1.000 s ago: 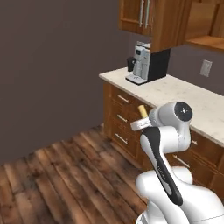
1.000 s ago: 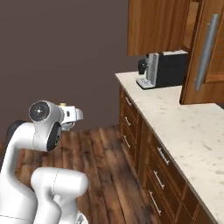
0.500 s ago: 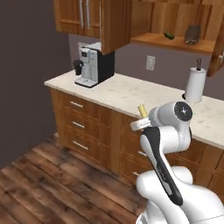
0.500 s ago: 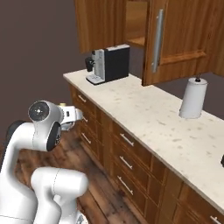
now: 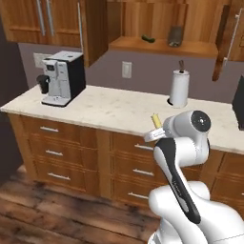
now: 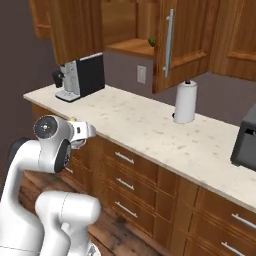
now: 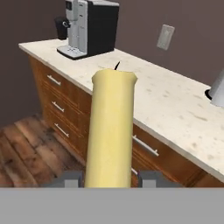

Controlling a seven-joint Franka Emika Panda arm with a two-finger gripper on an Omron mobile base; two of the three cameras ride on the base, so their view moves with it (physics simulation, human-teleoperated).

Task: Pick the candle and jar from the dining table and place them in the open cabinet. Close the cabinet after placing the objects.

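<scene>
- The candle (image 7: 112, 131) sits between my gripper (image 7: 111, 178) tips, a pale-yellow stick with its dark wick pointing away from the hand; in the hand view the jaws are clamped on its lower end, one dark tip on each side.
- Its long axis runs straight out along the gripper's own line (so wherever I aim the hand, the wick leads). From the left base view I see the candle (image 5: 156, 120) poking up and out at a tilt, just above the arm's white elbow joint.
- The relation I care about next: the open cabinet (image 5: 157, 46) is up and ahead of the held candle, well above the counter (image 5: 114, 110), with its shelf bare towards the front. I judge that I must lift and reach forward, then set the candle upright on that shelf.
- The cabinet's door (image 6: 172, 42) stands swung out with its long silver handle facing me; from the right base view it hangs near the path to the shelf, and I would guess it could catch the arm.
- Two small dark things (image 5: 175, 36) already sit at the back of the shelf; I cannot tell what they are.
- On the counter: a coffee machine (image 5: 64, 78) off to the left, a paper-towel roll (image 5: 179, 88) under the open cabinet, and a dark appliance (image 6: 245, 136) at the far right.
- Below, wood drawers (image 5: 57, 143) and a plank floor (image 5: 43, 219).
</scene>
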